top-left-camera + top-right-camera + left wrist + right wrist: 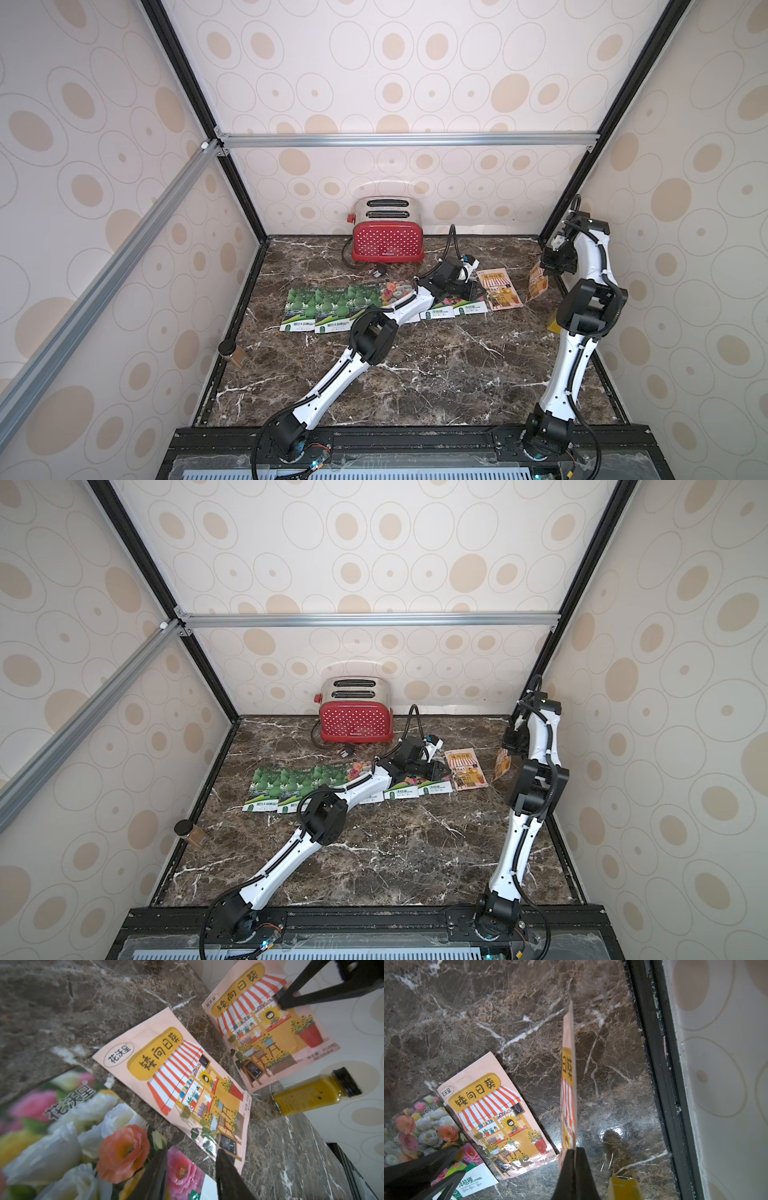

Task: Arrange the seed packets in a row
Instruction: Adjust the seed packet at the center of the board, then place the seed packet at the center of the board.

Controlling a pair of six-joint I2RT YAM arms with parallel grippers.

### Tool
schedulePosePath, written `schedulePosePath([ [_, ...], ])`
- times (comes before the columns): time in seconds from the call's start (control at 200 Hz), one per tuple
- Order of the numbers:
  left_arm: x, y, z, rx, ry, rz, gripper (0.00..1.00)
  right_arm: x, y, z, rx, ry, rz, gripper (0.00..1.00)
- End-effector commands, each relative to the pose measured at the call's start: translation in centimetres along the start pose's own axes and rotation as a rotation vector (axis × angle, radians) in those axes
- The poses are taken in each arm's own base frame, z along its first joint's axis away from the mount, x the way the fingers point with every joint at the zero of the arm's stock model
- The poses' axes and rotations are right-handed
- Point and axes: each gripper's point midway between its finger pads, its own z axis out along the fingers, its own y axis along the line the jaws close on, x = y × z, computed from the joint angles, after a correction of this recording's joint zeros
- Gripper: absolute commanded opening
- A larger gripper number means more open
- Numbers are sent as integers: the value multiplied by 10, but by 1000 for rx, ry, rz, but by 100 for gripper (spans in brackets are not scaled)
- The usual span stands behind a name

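Seed packets [301,307] are laid in a row across the middle of the surface [436,374], long axes running front to back: gourd packets [332,311] at the left, then flower packets [392,290], then a lying shop packet [500,289], slightly skewed, title end toward the back wall [415,174]. The left arm [332,382] is stretched low over the flower packets, and the left gripper [191,1159] is poised just above them, partly spread, with nothing clasped. The right arm [569,365] is folded upright at the surface's right edge; the right gripper [574,1150] is pointed down and clamped on the hanging shop packet [568,1088], which is held on edge beside the lying one, long axis roughly level, print facing the left arm
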Motion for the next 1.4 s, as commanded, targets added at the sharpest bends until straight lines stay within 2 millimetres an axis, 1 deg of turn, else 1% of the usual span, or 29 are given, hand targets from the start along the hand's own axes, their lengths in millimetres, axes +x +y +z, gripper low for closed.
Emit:
schedulePosePath([
  [0.0,-60,-57,-29,90,-123,115,40,5,-2,-1,0,29,-17,0],
  [0.03,-66,-64,-32,107,-139,130,40,7,-5,2,17,40,-15,0],
  [0.115,-72,-76,-36,128,-150,151,40,10,-11,9,51,60,-14,1],
  [0.21,-74,-86,-41,151,-144,157,40,13,-19,19,91,81,-8,2],
  [0.315,-73,-89,-44,147,-141,176,40,17,-19,29,86,107,-2,6],
  [0.406,-73,-89,-44,147,-143,179,41,18,-20,34,86,115,6,7],
  [0.451,-74,-90,-43,153,-143,180,41,17,-20,36,88,115,13,10],
  [0.481,-74,-90,-43,155,-142,177,42,17,-21,36,90,116,15,14],
  [0.551,-74,-92,-43,167,-141,174,42,15,-20,36,92,110,20,18],
  [0.621,-74,-93,-44,173,-140,173,42,14,-20,35,94,104,26,27],
  [0.681,-73,-94,-43,178,-137,174,43,12,-21,32,98,95,32,29],
  [0.726,-72,-94,-43,181,-136,172,43,12,-21,31,102,92,39,35],
  [0.861,-67,-92,-39,188,-125,163,42,8,-24,21,123,63,52,37],
  [0.926,-65,-91,-38,187,-123,159,42,7,-21,18,110,51,53,37],
  [1.042,-63,-90,-38,182,-113,160,42,7,-12,11,78,33,48,37],
  [1.142,-60,-87,-39,162,-94,166,40,9,5,4,13,8,26,37],
  [1.167,-59,-85,-40,146,-87,176,40,6,12,-1,-15,-13,16,37],
  [1.177,-58,-83,-40,135,-82,177,39,10,15,4,-25,2,13,37],
  [1.222,-58,-77,-44,87,-70,188,38,12,29,0,-68,-20,-21,38],
  [1.272,-57,-72,-51,36,-53,207,35,14,49,-6,-111,-57,-92,41],
  [1.287,-59,-72,-55,16,-54,213,34,14,56,-6,-120,-68,-117,42],
  [1.312,-57,-67,-60,-18,-49,222,34,16,66,-12,-126,-97,-159,43],
  [1.322,-59,-68,-63,-28,-54,229,34,17,70,-13,-128,-105,-176,44],
  [1.347,-58,-66,-70,-53,-53,243,33,20,79,-18,-130,-131,-215,45],
  [1.372,-60,-64,-78,-82,-61,255,33,26,88,-20,-141,-139,-247,47],
  [1.392,-60,-62,-85,-111,-67,263,33,27,96,-27,-154,-167,-271,49],
])
